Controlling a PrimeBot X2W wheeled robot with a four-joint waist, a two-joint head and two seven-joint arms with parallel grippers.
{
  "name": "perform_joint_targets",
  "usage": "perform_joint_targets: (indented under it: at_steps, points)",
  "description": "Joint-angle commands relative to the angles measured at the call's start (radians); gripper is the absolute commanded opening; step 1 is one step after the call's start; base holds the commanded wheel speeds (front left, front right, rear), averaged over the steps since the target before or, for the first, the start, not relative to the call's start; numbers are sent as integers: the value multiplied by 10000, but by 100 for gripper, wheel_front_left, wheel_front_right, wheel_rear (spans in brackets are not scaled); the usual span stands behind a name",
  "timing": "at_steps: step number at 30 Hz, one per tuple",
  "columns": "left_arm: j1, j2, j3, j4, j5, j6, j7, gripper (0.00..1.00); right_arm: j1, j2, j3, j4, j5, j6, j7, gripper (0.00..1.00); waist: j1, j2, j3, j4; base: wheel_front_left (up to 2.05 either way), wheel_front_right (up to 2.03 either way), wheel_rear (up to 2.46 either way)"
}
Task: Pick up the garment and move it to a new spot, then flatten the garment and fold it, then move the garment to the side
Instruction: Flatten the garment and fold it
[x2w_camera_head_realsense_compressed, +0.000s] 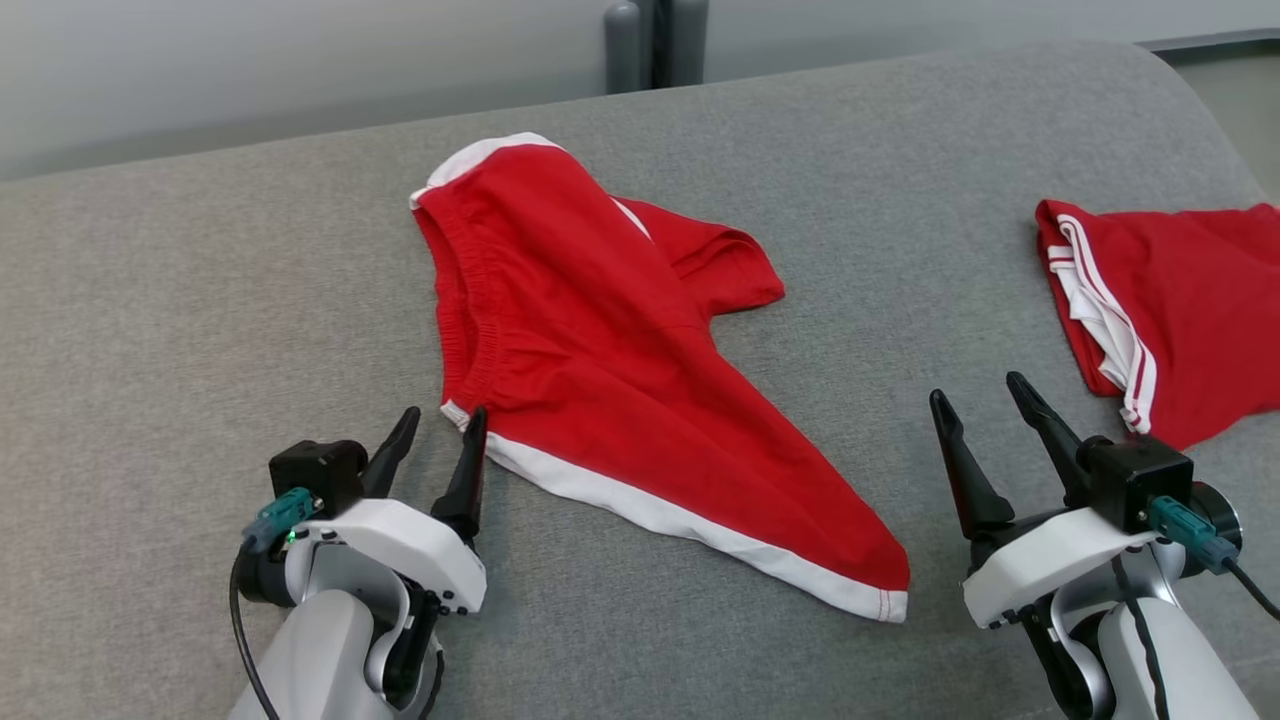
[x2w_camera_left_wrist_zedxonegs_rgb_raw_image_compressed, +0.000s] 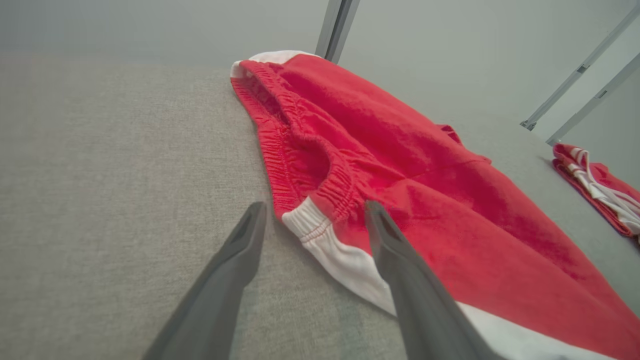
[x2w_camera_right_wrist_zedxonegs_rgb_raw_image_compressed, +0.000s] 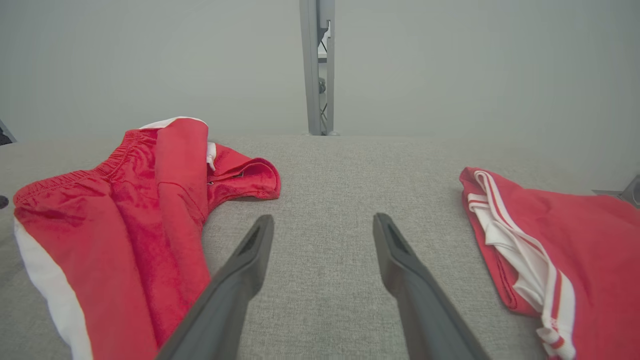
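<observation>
1. Lying across the middle of the grey cushioned surface (x2w_camera_head_realsense_compressed: 200, 300), the red garment (x2w_camera_head_realsense_compressed: 620, 380) looks like a pair of shorts with an elastic waistband and white trim along its near edge. It is creased and partly folded over itself, and one leg pokes out on the far right side.
2. The gathered waistband runs down the garment's left side, from a white-edged far end to the waistband corner (x2w_camera_left_wrist_zedxonegs_rgb_raw_image_compressed: 310, 222) nearest the robot, where the white trim begins.
3. The left gripper (x2w_camera_head_realsense_compressed: 444, 415) sits low at the near left with its jaws spread wide, holding nothing. Its two fingers straddle the waistband corner: one is over bare cushion just beside the cloth, the other over the white trim. In the left wrist view that second finger seems to rest on the fabric, but the angle is too shallow to be sure of contact.
4. The right gripper (x2w_camera_head_realsense_compressed: 977, 388) is at the near right, also wide open and empty. It points over bare cushion between the two pieces of clothing and touches neither.
5. A second red garment (x2w_camera_head_realsense_compressed: 1180, 300) with white stripes lies folded at the right edge, well apart from the first.
6. A grey post (x2w_camera_head_realsense_compressed: 622, 45) stands behind the far edge of the surface.
</observation>
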Motion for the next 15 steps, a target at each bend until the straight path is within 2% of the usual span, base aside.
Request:
perform_joint_targets:
  at_steps: [1, 7, 15]
  points:
    - [-149, 63, 50, 27, -48, 80, 5, 100, -96, -38, -42, 14, -31, -3, -100, 100, 0, 0, 76, -87, 0, 0, 0]
    - [-481, 155, 131, 717, 77, 715, 237, 100, -153, -37, -61, 183, -182, -3, -181, 100, 0, 0, 221, -274, 0, 0, 0]
    - [-765, 191, 234, 1179, -86, 938, 412, 100, -233, 70, -118, 337, -307, -3, -301, 100, 0, 0, 413, -339, 0, 0, 0]
